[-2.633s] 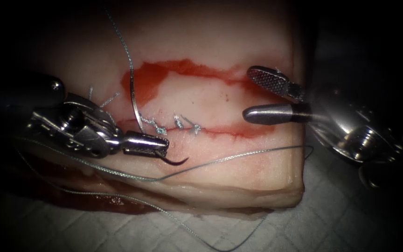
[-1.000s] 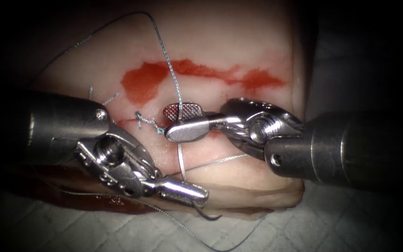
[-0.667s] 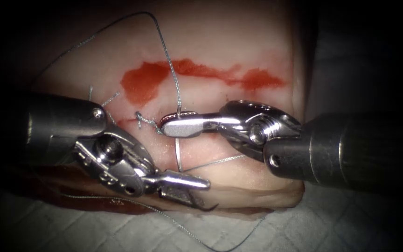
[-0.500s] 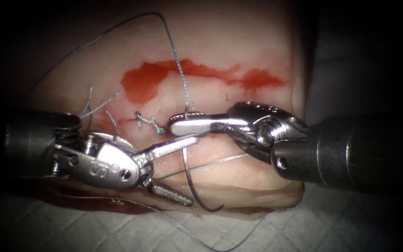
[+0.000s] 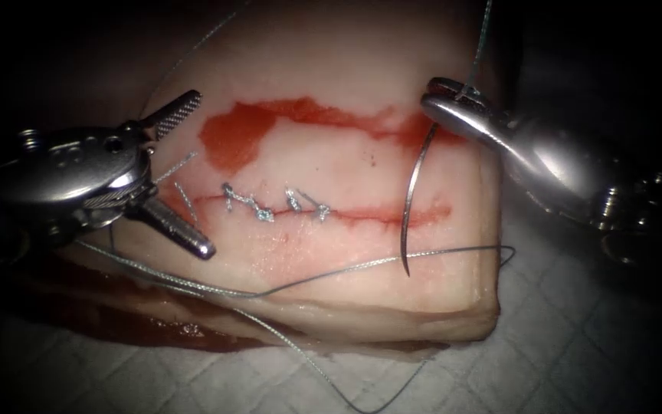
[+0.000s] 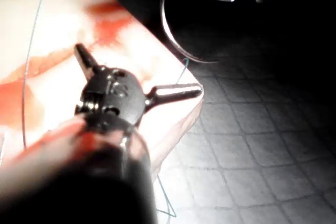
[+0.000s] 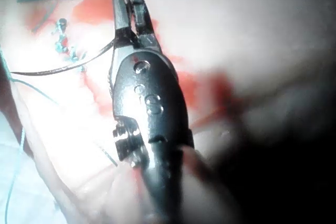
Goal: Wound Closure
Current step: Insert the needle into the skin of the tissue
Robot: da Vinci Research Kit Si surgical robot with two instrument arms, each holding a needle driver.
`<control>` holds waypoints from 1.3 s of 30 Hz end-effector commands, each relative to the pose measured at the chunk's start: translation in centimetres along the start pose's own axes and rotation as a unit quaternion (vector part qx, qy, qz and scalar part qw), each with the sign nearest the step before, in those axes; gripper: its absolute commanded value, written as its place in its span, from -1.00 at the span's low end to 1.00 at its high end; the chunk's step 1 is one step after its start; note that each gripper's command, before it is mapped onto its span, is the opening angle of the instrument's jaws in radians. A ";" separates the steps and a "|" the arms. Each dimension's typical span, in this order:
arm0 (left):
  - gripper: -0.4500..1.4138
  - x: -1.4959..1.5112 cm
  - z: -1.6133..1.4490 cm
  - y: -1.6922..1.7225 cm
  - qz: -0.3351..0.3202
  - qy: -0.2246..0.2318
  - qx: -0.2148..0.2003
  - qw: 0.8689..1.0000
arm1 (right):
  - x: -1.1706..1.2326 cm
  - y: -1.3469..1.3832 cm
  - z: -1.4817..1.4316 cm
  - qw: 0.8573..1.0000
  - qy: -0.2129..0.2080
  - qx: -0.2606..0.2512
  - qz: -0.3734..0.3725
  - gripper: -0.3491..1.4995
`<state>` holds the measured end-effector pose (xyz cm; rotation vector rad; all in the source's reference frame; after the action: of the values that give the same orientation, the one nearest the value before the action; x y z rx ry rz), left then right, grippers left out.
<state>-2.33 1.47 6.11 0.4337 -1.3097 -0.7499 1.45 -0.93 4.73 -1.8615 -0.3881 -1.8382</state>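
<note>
Needle [image 5: 411, 201] hangs free above the tissue [image 5: 346, 69], pinched near its thread end by the right claw [image 5: 444, 98], point down over the cut's [image 5: 377, 213] right end. Left claw [image 5: 181, 172] gapes, holding nothing.

At the left edge of the endoscope view, the left arm's steel needle driver [image 5: 181, 172] has its two ridged jaws spread wide, one pointing up and right, the other down and right, with nothing between them. In the upper right, the right arm's polished steel needle driver [image 5: 442, 96] points left, jaws closed on the swaged end of the dark curved needle [image 5: 411, 195].
</note>
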 end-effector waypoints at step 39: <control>0.15 0.68 0.31 0.12 -0.075 0.018 0.058 0.995 | -0.20 0.20 -0.12 0.987 0.117 0.112 -0.021 -1.00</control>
<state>-2.50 1.10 6.69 0.6626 -1.2999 -0.7854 1.39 -1.21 4.41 -1.5044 -0.6077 -1.8725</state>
